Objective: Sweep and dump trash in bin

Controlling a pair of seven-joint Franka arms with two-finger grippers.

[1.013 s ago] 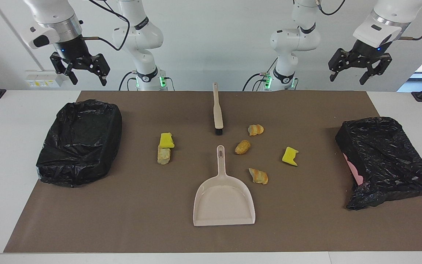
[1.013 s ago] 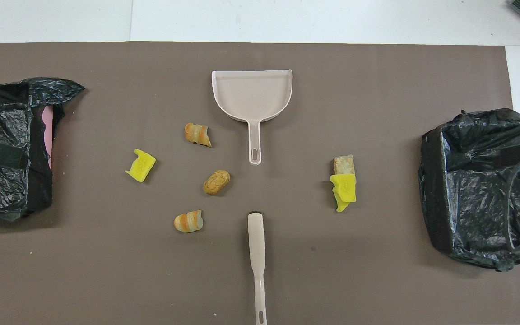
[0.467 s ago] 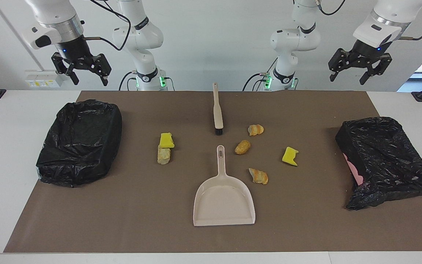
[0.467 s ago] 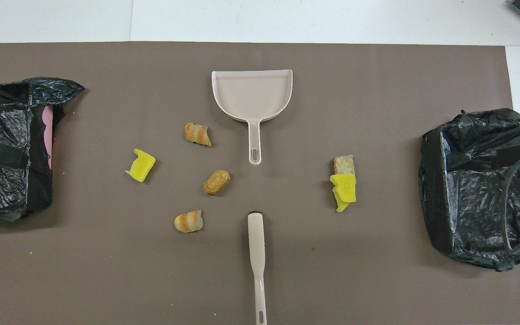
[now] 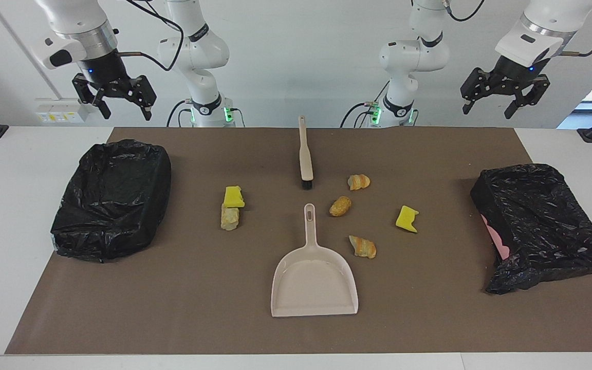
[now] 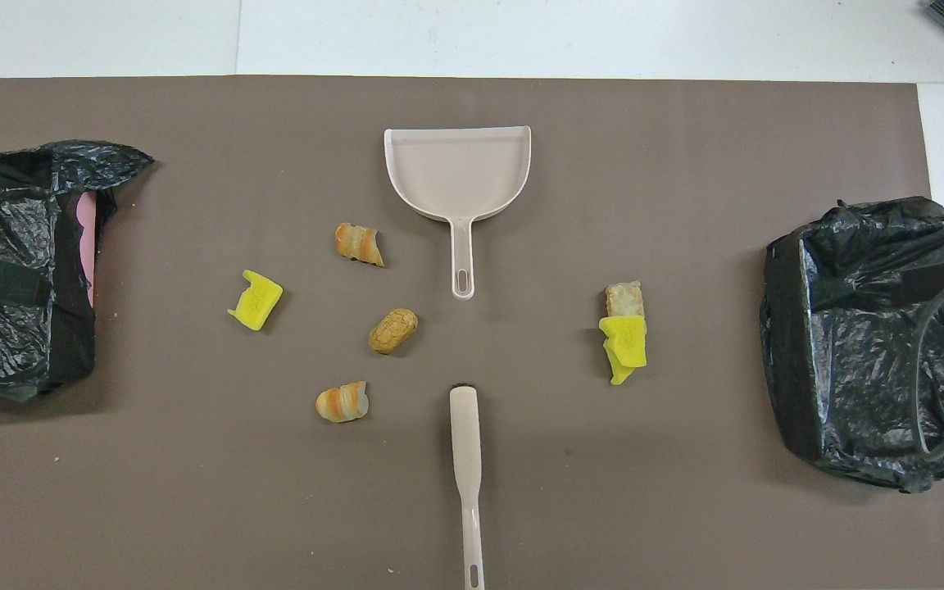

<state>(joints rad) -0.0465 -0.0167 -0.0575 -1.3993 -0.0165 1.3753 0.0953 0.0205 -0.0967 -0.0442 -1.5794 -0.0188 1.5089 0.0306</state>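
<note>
Several scraps of trash lie on the brown mat. A yellow sponge chunk leans on a tan piece. Three bread pieces and another yellow sponge lie toward the left arm's end. One black-lined bin sits at the right arm's end, the other bin at the left arm's end. My right gripper hangs open and empty high over its bin. My left gripper does the same over the other bin.
A beige dustpan lies mid-mat, its handle pointing toward the robots. A beige brush lies nearer to the robots, in line with that handle. The brown mat covers most of the white table.
The right gripper has turned and shifted slightly in the air. The left arm and everything on the mat have stayed put.
</note>
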